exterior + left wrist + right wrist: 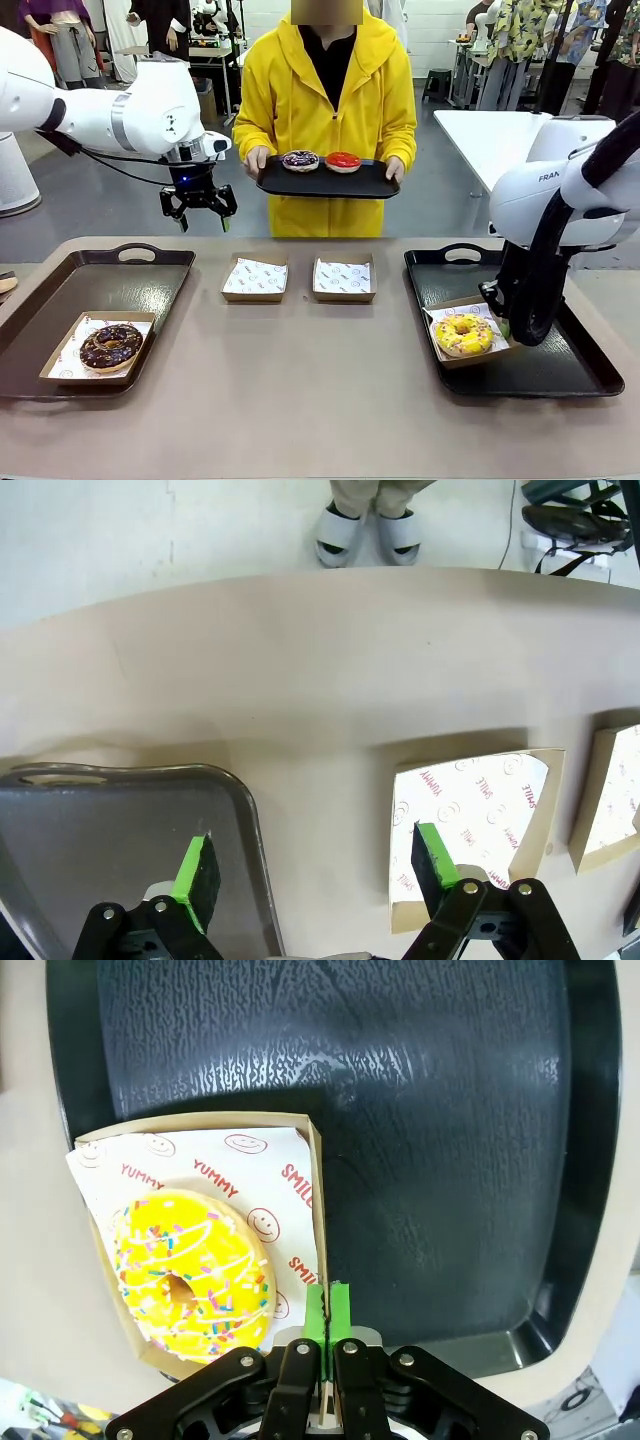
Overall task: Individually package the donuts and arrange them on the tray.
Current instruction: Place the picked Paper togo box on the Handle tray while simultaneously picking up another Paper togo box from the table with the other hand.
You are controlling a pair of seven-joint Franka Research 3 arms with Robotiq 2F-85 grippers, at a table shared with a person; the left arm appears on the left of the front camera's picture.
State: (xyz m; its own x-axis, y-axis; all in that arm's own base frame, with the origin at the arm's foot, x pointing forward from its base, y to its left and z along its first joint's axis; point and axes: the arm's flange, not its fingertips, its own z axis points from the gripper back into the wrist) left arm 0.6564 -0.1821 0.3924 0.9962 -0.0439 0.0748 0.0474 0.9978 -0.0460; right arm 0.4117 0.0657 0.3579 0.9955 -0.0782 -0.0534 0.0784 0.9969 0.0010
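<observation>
A yellow sprinkled donut [463, 333] [190, 1275] lies in a paper-lined cardboard box [497, 345] [200, 1125] on the right black tray [570, 375] [440, 1110]. My right gripper [503, 322] [326, 1310] is shut on that box's side wall. A chocolate donut [111, 346] sits boxed on the left tray [100, 275]. My left gripper [198, 208] [315, 870] hangs open above the table's far left, holding nothing. A person holds a small black tray [325, 184] with a purple donut [300, 160] and a red donut [343, 161].
Two empty lined boxes [255, 277] [344, 278] stand side by side mid-table; one of these boxes [470, 820] lies just beyond my left gripper's fingers, beside the left tray's corner [120, 820]. The table's near edge is bare.
</observation>
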